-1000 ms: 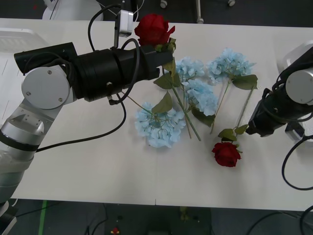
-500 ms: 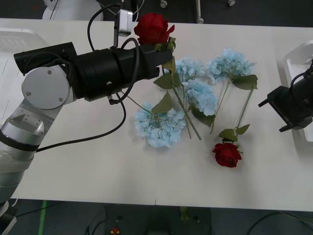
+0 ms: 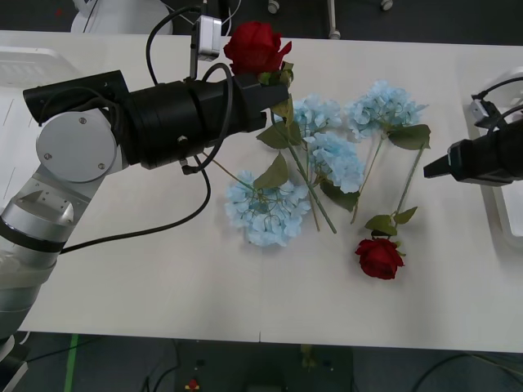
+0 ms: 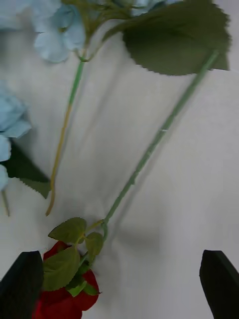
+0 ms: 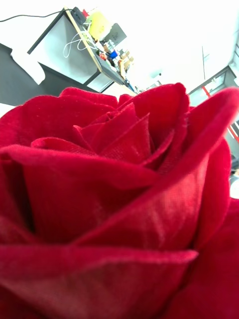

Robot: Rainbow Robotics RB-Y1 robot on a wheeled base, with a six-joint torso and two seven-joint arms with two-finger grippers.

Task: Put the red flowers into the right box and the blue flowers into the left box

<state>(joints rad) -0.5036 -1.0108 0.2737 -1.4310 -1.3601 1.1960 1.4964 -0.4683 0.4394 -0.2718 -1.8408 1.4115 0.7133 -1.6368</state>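
My left gripper (image 3: pixel 274 84) is shut on the stem of a red flower (image 3: pixel 256 46) and holds it up above the back of the table; its head (image 5: pixel 119 199) sits right before the left wrist camera. A second red flower (image 3: pixel 378 257) lies on the table at front right, its green stem (image 4: pixel 159 134) running back among the leaves. Several blue flowers (image 3: pixel 265 212) lie clustered mid-table. My right gripper (image 3: pixel 431 170) is open, just right of that stem, and its black fingers (image 4: pixel 22 284) are clear of the lying rose (image 4: pixel 62 299). The right box (image 3: pixel 500 214) is at the table's right edge, the left box (image 3: pixel 29 61) at far left.
My left arm's thick black forearm (image 3: pixel 163 118) reaches across the table's left half. A broad green leaf (image 4: pixel 174 42) and a blue flower stem (image 4: pixel 64 119) lie close to the rose's stem. Bare white tabletop (image 3: pixel 163 278) spreads along the front.
My right arm has swung from beside the lying rose's stem out to the right and turned, so its gripper now points left at that stem. The left arm and its rose stayed put.
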